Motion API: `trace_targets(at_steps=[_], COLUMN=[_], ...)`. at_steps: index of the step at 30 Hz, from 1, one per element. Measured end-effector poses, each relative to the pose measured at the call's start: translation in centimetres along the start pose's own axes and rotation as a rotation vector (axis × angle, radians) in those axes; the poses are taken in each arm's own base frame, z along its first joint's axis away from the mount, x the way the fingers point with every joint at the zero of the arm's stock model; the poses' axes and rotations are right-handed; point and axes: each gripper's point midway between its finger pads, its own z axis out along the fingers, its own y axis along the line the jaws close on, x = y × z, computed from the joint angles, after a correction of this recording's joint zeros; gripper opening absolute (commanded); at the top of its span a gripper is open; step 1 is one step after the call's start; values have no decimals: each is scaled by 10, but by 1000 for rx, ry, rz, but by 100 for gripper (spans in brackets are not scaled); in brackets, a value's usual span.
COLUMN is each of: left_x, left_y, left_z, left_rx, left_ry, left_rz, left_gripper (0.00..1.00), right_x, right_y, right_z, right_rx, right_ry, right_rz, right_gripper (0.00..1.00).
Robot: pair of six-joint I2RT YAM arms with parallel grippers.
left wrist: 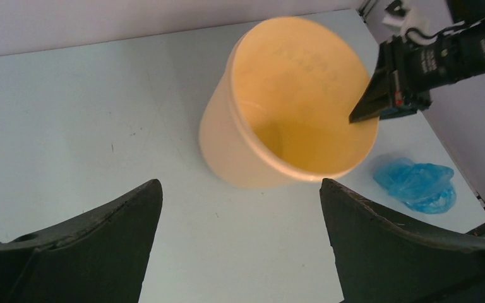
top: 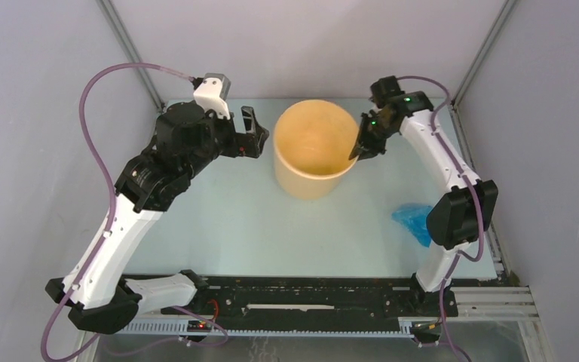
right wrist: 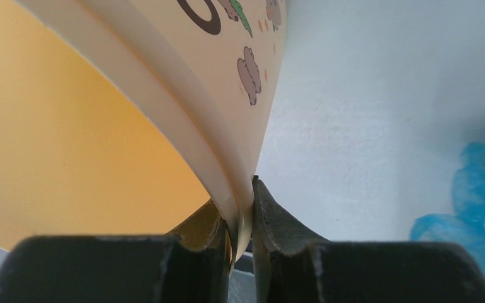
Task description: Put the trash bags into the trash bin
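Trash bag point(top: 411, 219) partly behind right arm point(top: 464, 211)

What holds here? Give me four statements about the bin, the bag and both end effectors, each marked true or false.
1. The right end effector is shut on the rim of the bin. True.
2. The bag lies inside the bin. False: it lies on the table, to the right of the bin.
3. The left end effector is open and holds nothing. True.
4. The bin lies on its side. False: its mouth faces up.
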Motion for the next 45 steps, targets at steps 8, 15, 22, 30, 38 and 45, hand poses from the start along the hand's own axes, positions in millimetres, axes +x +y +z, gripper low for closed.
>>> trace_targets(at_steps=[8,15,22,30,38,45], left_x=[-1,-4,-14,-17,-10,-4], left_y=[-5,-6,-3,3,1,-5], left_z=[-2,-6,-24,-33,-21,-13], left_rx=[22,30,32,10,8,27], left_ry=[-4,-13,-60,-79,-45,-16], left_rz=[-38,-53,-62,-56,-50,-55], left_gripper=[100,100,100,100,100,100], right_x=[64,43,24,22,17,4], right_y=[59,106,155,191,201,105], right_z=[11,28,72,82,14,-106], right_rx=[-44,-35,-78,-209,-312,-245], right_ry=[86,17,-23,-17,-88,-285], right_rz=[-193,-223,-175,-177,-246,-214], right_gripper=[10,12,25,99,100,99])
